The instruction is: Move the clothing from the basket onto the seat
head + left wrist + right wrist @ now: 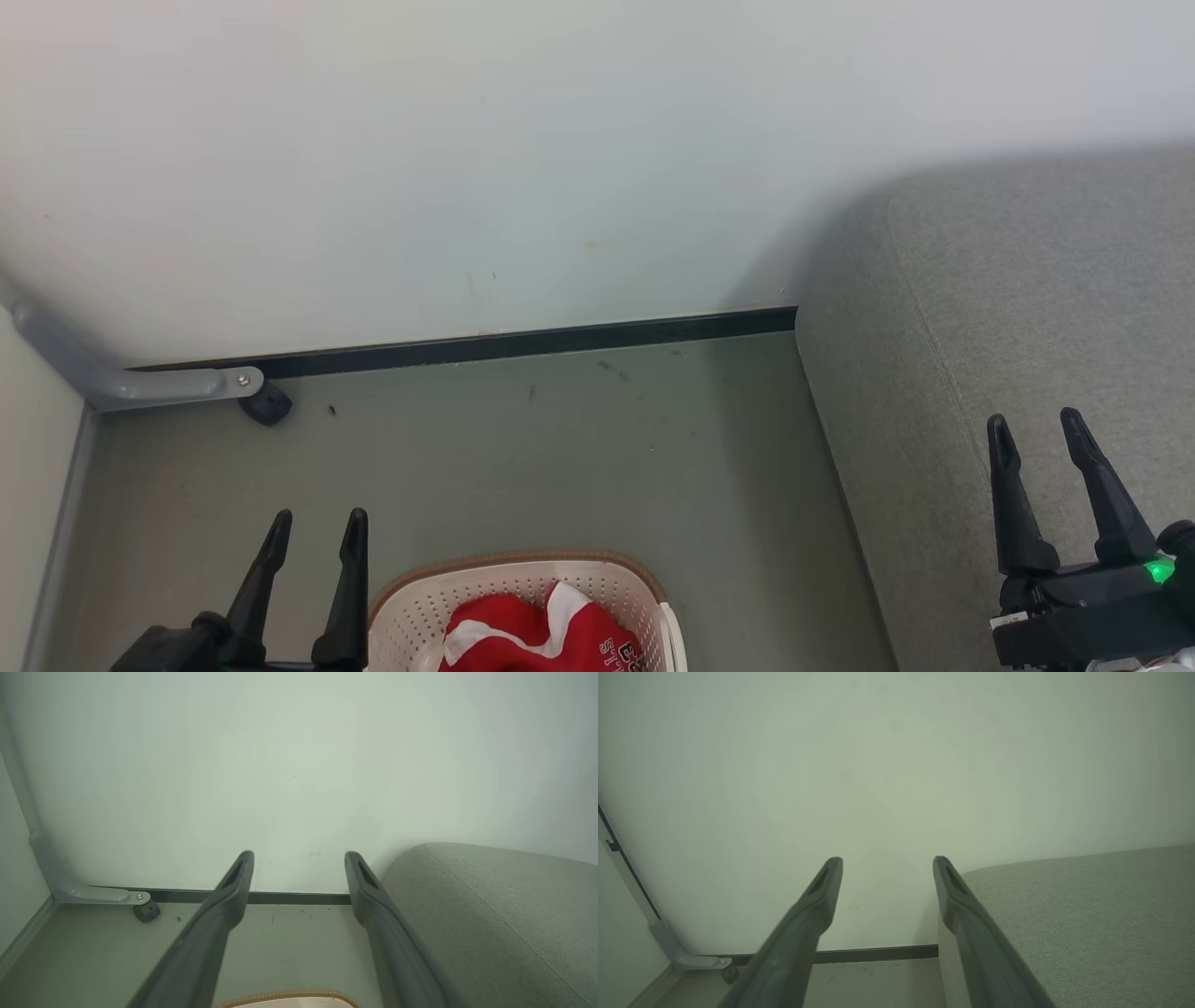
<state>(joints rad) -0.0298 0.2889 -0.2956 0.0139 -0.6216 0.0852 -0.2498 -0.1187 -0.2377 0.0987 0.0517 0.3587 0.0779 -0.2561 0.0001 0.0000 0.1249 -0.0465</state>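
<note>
The cream-white basket (411,616) with a brown rim sits on the floor at the bottom middle of the head view; its rim (289,995) also peeks in at the bottom of the left wrist view. Red clothing (537,637) with white trim and lettering lies bunched inside it. The grey seat (1008,327) fills the right side, its corner also seen from both wrists (490,914) (1087,919). My left gripper (317,516) is open just left of the basket, holding nothing. My right gripper (1034,420) is open over the seat's front part, holding nothing.
A pale wall (467,159) with a dark baseboard (523,343) closes off the far side. A grey metal bracket leg with a black foot (266,403) stands on the floor at the far left. Grey-green floor (579,457) lies between basket and wall.
</note>
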